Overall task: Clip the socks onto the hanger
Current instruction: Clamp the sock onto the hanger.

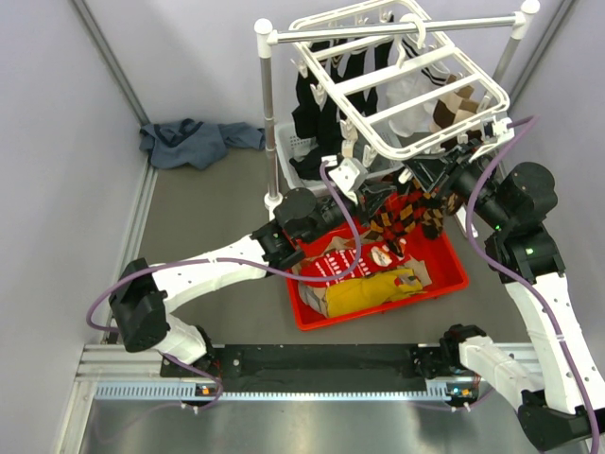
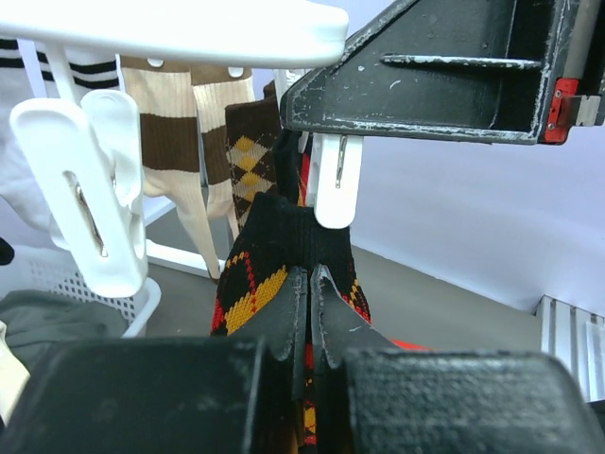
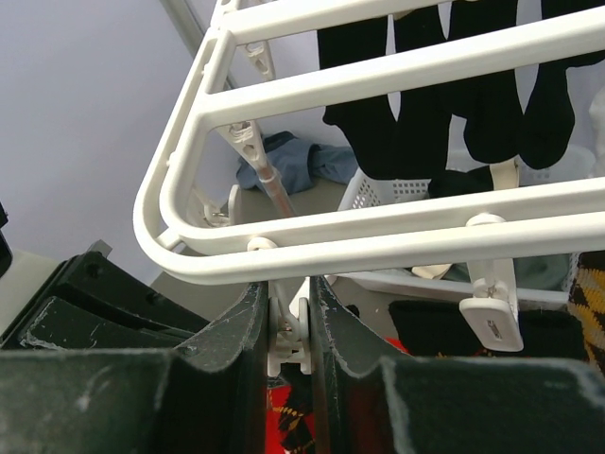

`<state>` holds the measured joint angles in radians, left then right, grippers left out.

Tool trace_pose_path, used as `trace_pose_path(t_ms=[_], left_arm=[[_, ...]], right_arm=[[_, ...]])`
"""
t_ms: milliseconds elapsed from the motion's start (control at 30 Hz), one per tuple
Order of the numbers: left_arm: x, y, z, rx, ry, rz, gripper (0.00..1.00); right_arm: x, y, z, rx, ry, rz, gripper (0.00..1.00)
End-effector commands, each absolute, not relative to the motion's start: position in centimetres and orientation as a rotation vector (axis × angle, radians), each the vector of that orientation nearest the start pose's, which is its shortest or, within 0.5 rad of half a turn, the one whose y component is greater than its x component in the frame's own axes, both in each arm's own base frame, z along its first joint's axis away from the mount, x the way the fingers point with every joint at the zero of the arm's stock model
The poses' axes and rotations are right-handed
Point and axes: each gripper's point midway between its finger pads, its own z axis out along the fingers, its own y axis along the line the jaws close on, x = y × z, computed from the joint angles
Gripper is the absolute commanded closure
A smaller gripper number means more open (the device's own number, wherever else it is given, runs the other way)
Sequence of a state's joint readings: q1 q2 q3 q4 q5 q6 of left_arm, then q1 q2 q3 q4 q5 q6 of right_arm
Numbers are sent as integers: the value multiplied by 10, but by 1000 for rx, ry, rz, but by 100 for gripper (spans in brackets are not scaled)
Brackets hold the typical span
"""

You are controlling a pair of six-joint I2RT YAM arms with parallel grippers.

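The white hanger (image 1: pixel 406 90) hangs from the rack's rod, with brown-and-cream socks (image 1: pixel 454 106) and black ones clipped on it. My left gripper (image 2: pixel 309 274) is shut on a black sock with red and orange diamonds (image 2: pixel 284 241), whose top edge sits just under a white clip (image 2: pixel 333 184). From above, that sock (image 1: pixel 416 213) hangs below the hanger's front edge over the red bin. My right gripper (image 3: pixel 291 288) is shut on that white clip (image 3: pixel 304 326), squeezing it just under the hanger's front bar (image 3: pixel 378 248).
A red bin (image 1: pixel 456 281) below holds several garments, one yellow (image 1: pixel 364 295). The rack's white post (image 1: pixel 267 113) stands left of the hanger, with a white basket (image 1: pixel 286 142) behind it. Blue cloth (image 1: pixel 194 142) lies at the back left. Another clip (image 3: pixel 492 307) dangles to the right.
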<state>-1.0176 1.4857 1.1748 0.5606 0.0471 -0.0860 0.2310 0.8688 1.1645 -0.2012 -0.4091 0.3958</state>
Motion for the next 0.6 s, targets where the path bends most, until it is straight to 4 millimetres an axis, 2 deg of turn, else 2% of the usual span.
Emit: trace_pose_path(t_ms=[0,567], left_arm=[[250,-425,429,628,1070,-978,100],[253,-421,449,625,1018,-977,100]], right_arm=[[269,153,433,-244,1500,815,98],[263,160,435,-289,1497,854,98]])
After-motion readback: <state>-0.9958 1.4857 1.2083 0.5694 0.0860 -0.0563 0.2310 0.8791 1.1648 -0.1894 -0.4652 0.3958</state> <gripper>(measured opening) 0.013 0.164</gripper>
